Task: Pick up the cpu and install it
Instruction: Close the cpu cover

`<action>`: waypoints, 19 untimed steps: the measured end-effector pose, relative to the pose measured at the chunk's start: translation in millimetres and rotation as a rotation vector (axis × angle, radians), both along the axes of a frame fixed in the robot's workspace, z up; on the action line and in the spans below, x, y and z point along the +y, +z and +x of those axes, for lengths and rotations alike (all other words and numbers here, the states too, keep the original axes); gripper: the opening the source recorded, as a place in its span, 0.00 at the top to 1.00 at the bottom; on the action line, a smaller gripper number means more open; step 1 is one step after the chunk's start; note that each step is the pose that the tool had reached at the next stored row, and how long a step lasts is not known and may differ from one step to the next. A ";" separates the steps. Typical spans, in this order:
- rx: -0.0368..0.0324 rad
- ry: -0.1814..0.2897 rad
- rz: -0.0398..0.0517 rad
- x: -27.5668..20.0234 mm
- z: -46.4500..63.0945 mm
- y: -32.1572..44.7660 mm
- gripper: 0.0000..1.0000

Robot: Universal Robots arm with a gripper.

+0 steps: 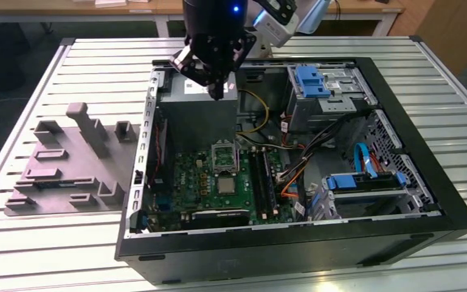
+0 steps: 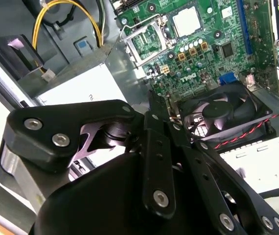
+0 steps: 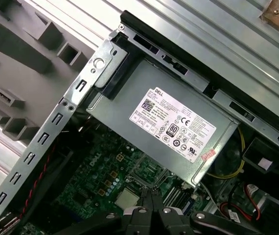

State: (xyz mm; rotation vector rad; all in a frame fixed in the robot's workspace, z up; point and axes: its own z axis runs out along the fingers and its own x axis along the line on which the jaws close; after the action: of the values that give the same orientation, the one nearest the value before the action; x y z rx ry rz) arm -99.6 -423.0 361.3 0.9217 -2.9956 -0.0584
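Approach step, seemingly: hovering above power supply [image 1: 193, 121] with gripper [image 1: 216, 93] fingers pressed together, carrying nothing. Leaving cpu [image 1: 228, 184] lying flat on motherboard [image 1: 189, 176], just beside open socket [image 1: 224, 156]. Likely needing fingers parted, then careful lowering over it.

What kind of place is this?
Probably a robot lab or workshop where computers get put together. An open computer case lies on a ribbed metal table, a robot's gripper hangs over it, and wooden desks stand behind.
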 end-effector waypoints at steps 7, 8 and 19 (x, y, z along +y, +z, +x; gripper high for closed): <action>-0.0001 0.000 0.0001 -0.9 0.2 -0.2 0.89; -0.0001 0.000 0.0000 -0.9 0.2 -0.2 0.89; -0.0001 0.000 0.0000 -7.5 0.3 -2.1 0.89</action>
State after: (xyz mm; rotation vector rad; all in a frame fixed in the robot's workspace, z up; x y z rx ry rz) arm -99.4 -430.5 359.2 0.9216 -2.9958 -0.0583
